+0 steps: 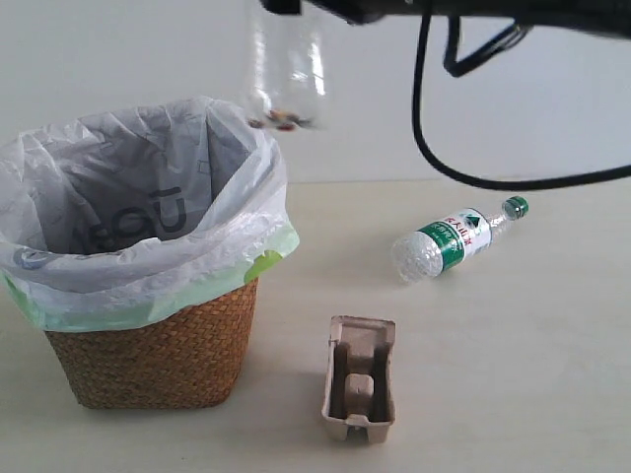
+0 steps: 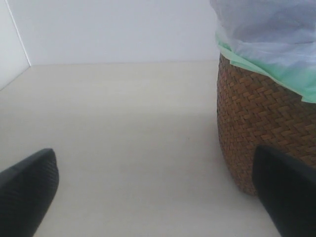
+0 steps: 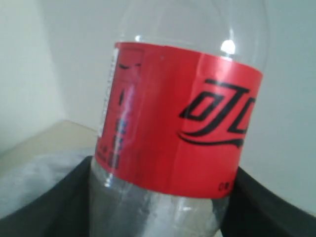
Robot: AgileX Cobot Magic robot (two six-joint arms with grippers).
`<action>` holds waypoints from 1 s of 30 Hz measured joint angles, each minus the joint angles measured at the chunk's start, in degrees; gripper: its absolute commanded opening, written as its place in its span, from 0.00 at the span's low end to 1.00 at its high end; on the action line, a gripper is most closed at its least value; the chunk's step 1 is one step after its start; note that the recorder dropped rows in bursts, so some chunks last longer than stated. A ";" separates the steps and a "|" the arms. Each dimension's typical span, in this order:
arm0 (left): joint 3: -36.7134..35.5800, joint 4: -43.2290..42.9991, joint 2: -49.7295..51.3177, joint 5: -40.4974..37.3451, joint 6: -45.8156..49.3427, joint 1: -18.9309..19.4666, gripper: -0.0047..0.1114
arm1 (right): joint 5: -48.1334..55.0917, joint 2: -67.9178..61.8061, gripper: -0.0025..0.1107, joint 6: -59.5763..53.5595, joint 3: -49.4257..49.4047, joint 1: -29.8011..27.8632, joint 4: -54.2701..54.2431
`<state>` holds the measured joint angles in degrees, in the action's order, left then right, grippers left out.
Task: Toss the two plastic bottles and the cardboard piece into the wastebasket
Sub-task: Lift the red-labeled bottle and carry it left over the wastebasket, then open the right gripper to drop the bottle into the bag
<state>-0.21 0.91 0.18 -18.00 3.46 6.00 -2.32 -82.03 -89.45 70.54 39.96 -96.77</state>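
The larger clear bottle with the red label (image 1: 286, 74) hangs blurred in the air above the right rim of the wastebasket (image 1: 158, 345). My right gripper (image 3: 158, 207) is shut on this bottle (image 3: 177, 123), with a black finger on each side below the label. The smaller bottle with the green cap (image 1: 455, 238) lies on the table to the right. To the right of the basket lies the beige cardboard piece (image 1: 360, 379). My left gripper (image 2: 158, 197) is open and low over bare table, beside the wicker wall of the basket (image 2: 261, 118).
A black cable (image 1: 434, 138) loops down from the right arm (image 1: 473, 10) along the top of the exterior view. A white wall stands behind the pale table (image 1: 513, 394). The basket's white bag with green edge (image 1: 128, 246) folds out over the rim.
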 measured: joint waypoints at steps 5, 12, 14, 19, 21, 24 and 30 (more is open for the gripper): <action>0.00 0.00 0.00 0.00 0.00 0.00 0.97 | -28.24 -0.11 0.02 -6.14 -3.98 0.00 -1.91; 0.00 0.00 0.00 0.00 0.00 0.00 0.97 | -57.35 -0.11 0.02 -23.08 -3.96 0.00 -3.21; 0.00 0.00 0.00 0.00 0.00 0.00 0.97 | -58.39 -0.11 0.02 -24.32 -3.96 0.00 -3.29; 0.00 0.00 0.00 0.00 0.00 0.00 0.97 | -49.31 -0.11 0.02 -15.30 -5.87 0.00 -3.66; 0.00 0.00 0.00 0.00 0.00 0.00 0.97 | -38.07 -0.11 0.02 -8.66 -6.36 0.00 -4.14; 0.00 0.00 0.00 0.00 0.00 0.00 0.97 | -11.29 -0.72 0.05 1.81 -5.00 -0.19 -4.19; 0.00 0.00 0.00 0.00 0.00 0.00 0.97 | 21.24 -8.48 0.80 14.29 10.32 0.93 -1.97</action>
<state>-0.21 0.91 0.18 -18.00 3.46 6.00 18.92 -90.50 -75.16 80.86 40.90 -98.74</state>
